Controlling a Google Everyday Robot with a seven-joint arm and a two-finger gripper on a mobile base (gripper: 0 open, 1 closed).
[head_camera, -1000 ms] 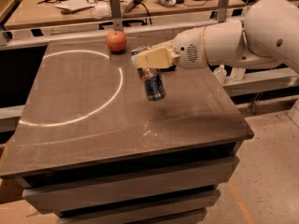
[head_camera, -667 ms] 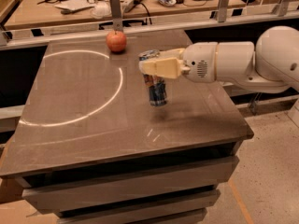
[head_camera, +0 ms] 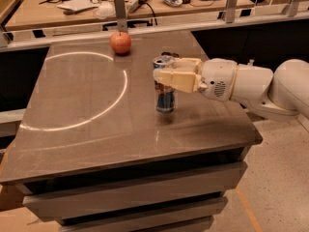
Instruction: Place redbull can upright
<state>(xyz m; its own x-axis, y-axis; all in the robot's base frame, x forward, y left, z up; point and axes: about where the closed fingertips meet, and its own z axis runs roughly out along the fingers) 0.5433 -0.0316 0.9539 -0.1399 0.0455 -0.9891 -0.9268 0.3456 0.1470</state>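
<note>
Camera view: the gripper (head_camera: 163, 75) is hanging over the table (head_camera: 87, 129) from the right, its tan fingers (head_camera: 177, 79) clamping the upper half of the can (head_camera: 165, 100). The can is held upright right of the table's middle. An apple (head_camera: 120, 42) is sitting well apart, by the far edge.

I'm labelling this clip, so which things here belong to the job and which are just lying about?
Job: slim silver-and-blue metal redbull can held upright; cream two-finger gripper closed around its upper part; dark brown table beneath.
Lying about: round red apple near the table's far edge; cluttered wooden desk behind.
</note>
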